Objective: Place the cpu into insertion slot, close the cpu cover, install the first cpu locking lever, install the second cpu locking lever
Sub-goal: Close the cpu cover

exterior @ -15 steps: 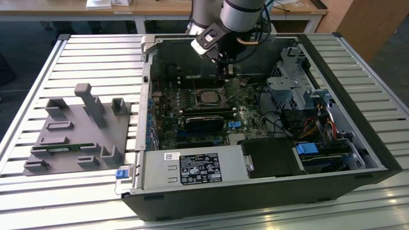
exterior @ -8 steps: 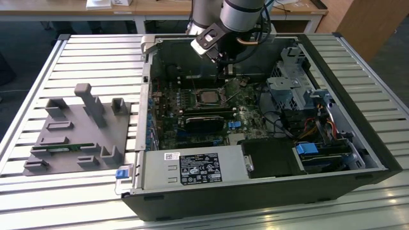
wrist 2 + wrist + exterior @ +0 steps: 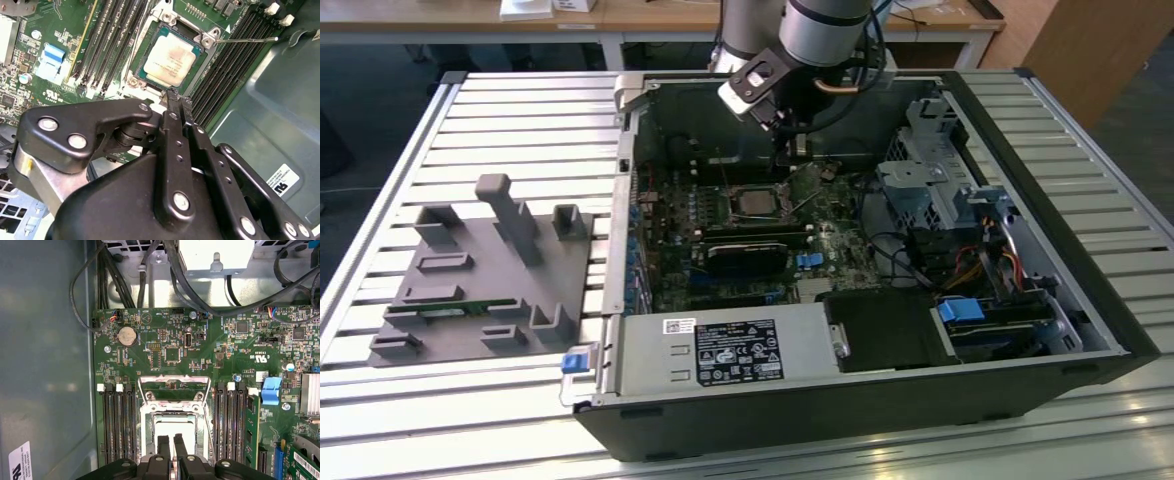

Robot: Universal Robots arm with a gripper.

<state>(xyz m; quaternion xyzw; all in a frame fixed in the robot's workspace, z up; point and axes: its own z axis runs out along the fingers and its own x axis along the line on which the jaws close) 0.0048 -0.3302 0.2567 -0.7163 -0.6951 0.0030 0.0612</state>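
Note:
The cpu (image 3: 170,60) lies flat in the insertion slot (image 3: 199,51), its silvery top facing up; both wrist views show it, and it appears again as the cpu (image 3: 172,426). The cpu cover (image 3: 173,381) stands raised off the slot on its hinge. A thin locking lever (image 3: 250,40) sticks out free from one corner of the slot. My gripper (image 3: 174,94) is shut, with nothing visible between its fingers (image 3: 163,447), and hovers just above the slot's edge. In the exterior view the gripper (image 3: 797,160) hangs inside the open case, just behind the cpu (image 3: 750,203).
Black memory slots (image 3: 116,425) flank the socket on both sides. Cables (image 3: 150,280) run along the case wall. A power supply (image 3: 720,350) sits at the front of the case, and a drive cage (image 3: 927,170) at the exterior view's right. A grey fixture block (image 3: 480,270) lies outside the case.

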